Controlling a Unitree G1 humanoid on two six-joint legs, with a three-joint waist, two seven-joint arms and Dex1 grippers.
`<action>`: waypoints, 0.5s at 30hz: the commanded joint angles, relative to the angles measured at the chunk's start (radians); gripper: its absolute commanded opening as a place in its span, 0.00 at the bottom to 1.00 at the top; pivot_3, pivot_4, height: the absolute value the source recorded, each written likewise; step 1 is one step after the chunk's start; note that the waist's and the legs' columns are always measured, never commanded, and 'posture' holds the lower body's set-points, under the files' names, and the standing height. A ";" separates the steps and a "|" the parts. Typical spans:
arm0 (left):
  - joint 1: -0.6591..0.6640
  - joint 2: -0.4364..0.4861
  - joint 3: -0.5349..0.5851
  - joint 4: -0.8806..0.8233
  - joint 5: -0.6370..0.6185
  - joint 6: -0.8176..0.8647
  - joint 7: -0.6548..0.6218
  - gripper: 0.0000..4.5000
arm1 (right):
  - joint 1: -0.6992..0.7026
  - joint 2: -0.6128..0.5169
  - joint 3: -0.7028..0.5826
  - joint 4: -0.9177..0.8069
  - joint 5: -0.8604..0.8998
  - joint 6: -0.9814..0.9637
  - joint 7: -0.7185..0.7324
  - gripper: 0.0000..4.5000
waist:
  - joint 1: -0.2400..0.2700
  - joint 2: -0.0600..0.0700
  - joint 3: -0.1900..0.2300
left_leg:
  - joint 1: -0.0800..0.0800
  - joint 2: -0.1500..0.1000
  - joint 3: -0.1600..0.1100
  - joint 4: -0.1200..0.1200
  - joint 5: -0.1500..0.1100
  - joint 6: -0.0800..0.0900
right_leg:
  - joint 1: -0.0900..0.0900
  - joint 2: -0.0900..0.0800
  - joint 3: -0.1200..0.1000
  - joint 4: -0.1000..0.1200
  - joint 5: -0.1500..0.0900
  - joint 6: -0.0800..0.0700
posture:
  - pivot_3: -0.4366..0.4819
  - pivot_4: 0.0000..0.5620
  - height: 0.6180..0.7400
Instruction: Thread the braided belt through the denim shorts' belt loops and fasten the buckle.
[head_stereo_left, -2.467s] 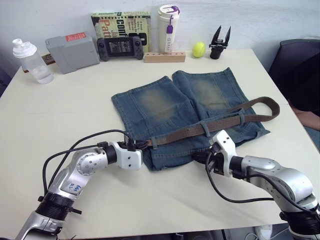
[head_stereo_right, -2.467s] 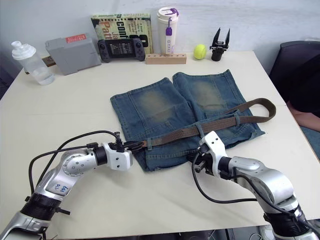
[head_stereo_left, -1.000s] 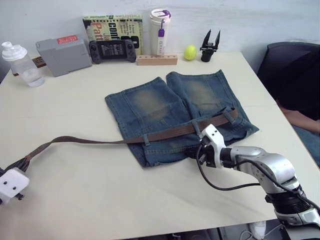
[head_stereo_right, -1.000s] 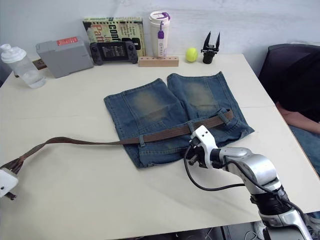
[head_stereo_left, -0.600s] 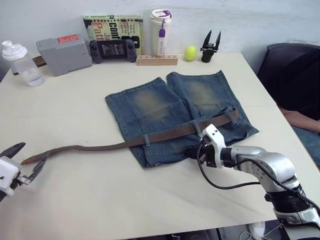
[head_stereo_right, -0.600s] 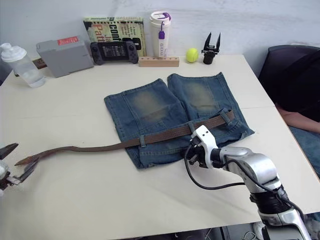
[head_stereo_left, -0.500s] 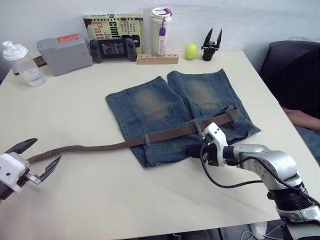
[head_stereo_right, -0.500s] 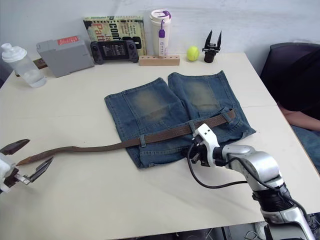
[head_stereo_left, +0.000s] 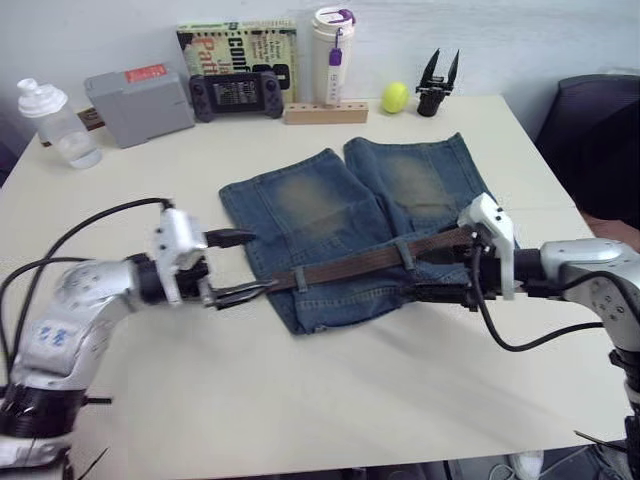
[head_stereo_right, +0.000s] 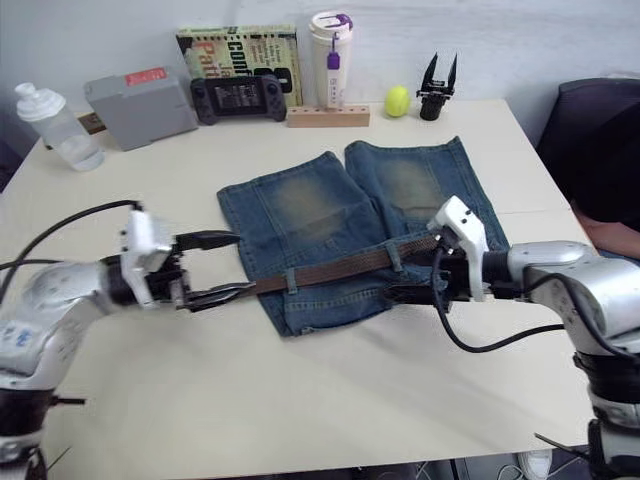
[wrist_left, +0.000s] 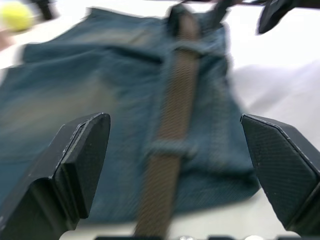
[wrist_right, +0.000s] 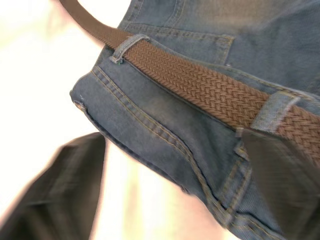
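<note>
Belt (head_stereo_left: 350, 267) lies through two loops (head_stereo_left: 297, 279) across the shorts (head_stereo_left: 330, 215) mid-desk. Left pincer (head_stereo_left: 240, 266) spread wide at its free end, no longer holding it; right pincer (head_stereo_left: 430, 272) spread over the waistband.

The cream table (head_stereo_left: 330, 400) bears the denim shorts (head_stereo_left: 340, 220), a bottle (head_stereo_left: 55, 122), grey box (head_stereo_left: 140, 95), tennis ball (head_stereo_left: 395, 97), and perhaps a handheld console (head_stereo_left: 237, 92).
</note>
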 joint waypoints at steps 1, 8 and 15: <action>-0.120 -0.053 -0.176 0.026 0.065 0.041 -0.122 1.00 | 0.068 -0.052 -0.055 -0.055 -0.047 -0.084 0.003 1.00 | 0.003 -0.001 0.000 | 0.000 0.000 0.000 0.001 0.000 0.000 | 0.000 0.000 0.000 0.000 0.000 0.001 | 0.48 0.27 0.75; -0.233 -0.165 -0.402 0.188 0.321 -0.129 -0.235 1.00 | 0.209 -0.105 -0.163 -0.108 -0.107 -0.085 -0.088 1.00 | 0.000 -0.001 0.000 | 0.001 0.001 0.003 0.004 0.001 0.000 | 0.000 0.002 0.002 0.001 0.001 0.002 | 0.48 0.27 0.75; -0.241 -0.224 -0.436 0.361 0.499 -0.292 -0.195 0.89 | 0.307 -0.101 -0.263 -0.155 -0.120 -0.055 -0.159 1.00 | 0.003 -0.001 0.000 | 0.000 0.001 0.001 0.005 0.000 0.000 | 0.000 0.002 0.003 0.001 0.001 0.002 | 0.48 0.27 0.75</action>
